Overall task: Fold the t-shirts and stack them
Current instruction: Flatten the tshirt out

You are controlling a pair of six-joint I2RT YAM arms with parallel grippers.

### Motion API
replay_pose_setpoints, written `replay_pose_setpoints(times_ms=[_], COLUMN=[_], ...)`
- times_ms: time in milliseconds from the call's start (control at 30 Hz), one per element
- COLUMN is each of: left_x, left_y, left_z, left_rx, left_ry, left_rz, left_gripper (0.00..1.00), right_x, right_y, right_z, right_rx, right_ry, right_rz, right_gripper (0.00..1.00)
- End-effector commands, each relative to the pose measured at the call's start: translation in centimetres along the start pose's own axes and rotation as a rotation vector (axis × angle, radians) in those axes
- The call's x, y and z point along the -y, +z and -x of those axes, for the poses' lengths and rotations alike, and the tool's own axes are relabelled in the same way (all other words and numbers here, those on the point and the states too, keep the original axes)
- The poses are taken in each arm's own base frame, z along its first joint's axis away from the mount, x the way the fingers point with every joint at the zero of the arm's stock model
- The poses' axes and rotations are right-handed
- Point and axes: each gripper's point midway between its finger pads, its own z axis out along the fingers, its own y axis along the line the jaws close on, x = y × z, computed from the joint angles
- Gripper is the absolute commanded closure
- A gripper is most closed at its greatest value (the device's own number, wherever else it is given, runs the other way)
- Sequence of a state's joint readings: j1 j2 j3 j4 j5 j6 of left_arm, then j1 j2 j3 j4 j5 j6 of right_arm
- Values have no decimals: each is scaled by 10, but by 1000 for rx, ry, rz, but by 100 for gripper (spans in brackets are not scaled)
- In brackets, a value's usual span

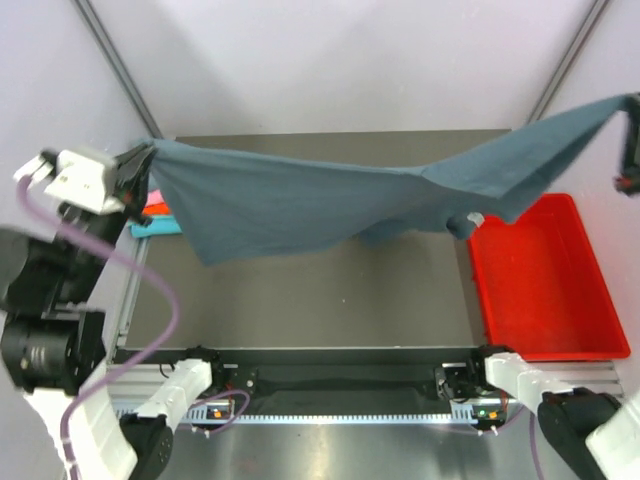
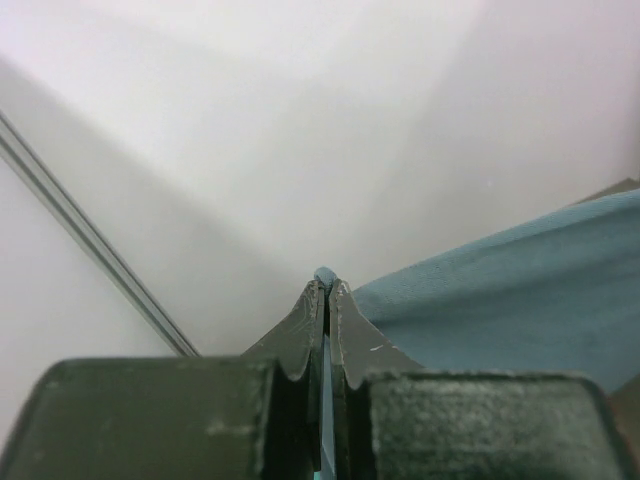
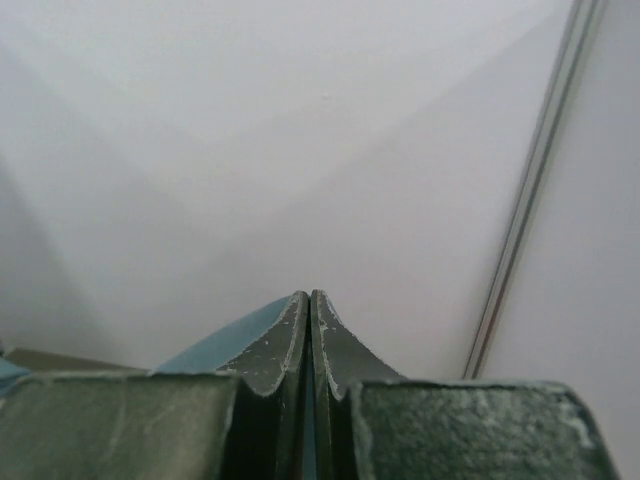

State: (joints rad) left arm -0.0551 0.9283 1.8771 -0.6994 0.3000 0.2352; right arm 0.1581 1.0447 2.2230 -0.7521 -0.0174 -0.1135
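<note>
T-shirt (image 1: 300,205), slate blue-grey, hangs stretched in the air — left pincer (image 2: 327,287) clamped on one end, right pincer (image 3: 309,297) on the other.

The air above the table (image 1: 330,300) is spanned from side to side by a blue-grey t-shirt (image 1: 330,200), stretched between the left gripper (image 1: 140,163) and the right gripper (image 1: 630,105), both clamped on its cloth. The middle and back of the table are screened by this hanging sheet; how much room is left beneath it cannot be judged. Bare tabletop is seen in front of it, towards the near edge. The right side is taken up by a red tray (image 1: 545,285). At the left edge, folded shirts (image 1: 155,215) are partly covered by the cloth. The back and sides are closed in by white walls (image 1: 350,60).
</note>
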Motion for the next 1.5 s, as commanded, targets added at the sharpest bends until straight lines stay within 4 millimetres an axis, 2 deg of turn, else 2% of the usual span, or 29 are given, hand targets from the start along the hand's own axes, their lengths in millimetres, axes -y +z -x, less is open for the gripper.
replay_pose_setpoints(times_ms=[0, 167, 233, 333, 400, 500, 533, 600, 633, 667, 733, 800, 833, 933, 967, 1000, 1033, 1067, 1100, 1167, 1200, 1233, 1267, 1300, 1333, 1367, 1400, 1433, 1467], left_x=[-7, -17, -22, -25, -25, -26, -24, -18, -11, -7, 7, 13, 19, 22, 22, 24, 21, 19, 21, 12, 15, 11, 6, -1, -6, -9, -10, -21, -23], left_y=[-17, -40, -46, -43, -37, -17, -5, 7, 18, 22, 36, 49, 52, 77, 84, 95, 105, 112, 123, 140, 149, 162, 171, 188, 196, 202, 207, 225, 229], left_z=[40, 82, 98, 107, 97, 54, 24, -14, -48, -69, -130, -172, -203, -254, -267, -296, -303, -317, -346, -365, -395, -398, -407, -424, -433, -442, -470, -459, -465], left_rx=[132, 244, 299, 327, 297, 175, 103, 3, -76, -125, -261, -346, -408, -473, -493, -550, -553, -581, -637, -663, -716, -712, -723, -750, -768, -790, -846, -819, -836], left_ry=[98, 165, 181, 191, 202, 186, 171, 164, 144, 143, 111, 85, 72, 59, 59, 42, 42, 40, 28, 33, 21, 29, 43, 56, 66, 88, 92, 107, 113], left_rz=[36, 105, 137, 147, 140, 130, 113, 75, 34, 9, -65, -96, -119, -136, -138, -154, -144, -141, -151, -119, -131, -121, -110, -95, -86, -86, -81, -58, -58], left_gripper=[100, 100, 100, 100, 100, 100, 100, 100, 100, 100, 100, 100, 100, 100, 100, 100, 100, 100, 100, 100, 100, 100, 100, 100, 100, 100, 100, 100, 100], right_x=[4, 4, 1, -8, -10, -3, 1, 14, 18, 20, 24, 29, 28, 28, 17, 13, 8, -21, -30, -46, -52, -53, -49, -52, -39, -37, -41, -35, -35], right_y=[-33, -63, -68, -70, -62, -37, -28, -1, 9, 24, 47, 75, 86, 128, 140, 157, 165, 174, 185, 203, 210, 218, 240, 243, 266, 269, 268, 274, 279], right_z=[54, 107, 122, 135, 124, 85, 73, 30, 17, -16, -52, -114, -143, -217, -238, -286, -312, -333, -384, -417, -472, -491, -484, -539, -526, -540, -572, -572, -577], right_rx=[153, 313, 369, 411, 378, 269, 242, 137, 111, 38, -36, -161, -211, -341, -378, -466, -509, -542, -623, -654, -744, -770, -746, -829, -781, -804, -846, -834, -814], right_ry=[5, -12, -5, 8, 24, 54, 61, 67, 63, 69, 67, 92, 100, 102, 85, 60, 38, 22, -6, -17, -12, -10, -21, -23, -56, -68, -67, -86, -102], right_rz=[-27, -67, -55, -51, -46, -62, -75, -109, -112, -101, -88, -72, -52, -18, 19, 53, 79, 152, 186, 216, 227, 222, 191, 184, 113, 90, 97, 63, 54], right_gripper=[100, 100, 100, 100, 100, 100, 100, 100, 100, 100, 100, 100, 100, 100, 100, 100, 100, 100, 100, 100, 100, 100, 100, 100, 100, 100, 100, 100, 100])
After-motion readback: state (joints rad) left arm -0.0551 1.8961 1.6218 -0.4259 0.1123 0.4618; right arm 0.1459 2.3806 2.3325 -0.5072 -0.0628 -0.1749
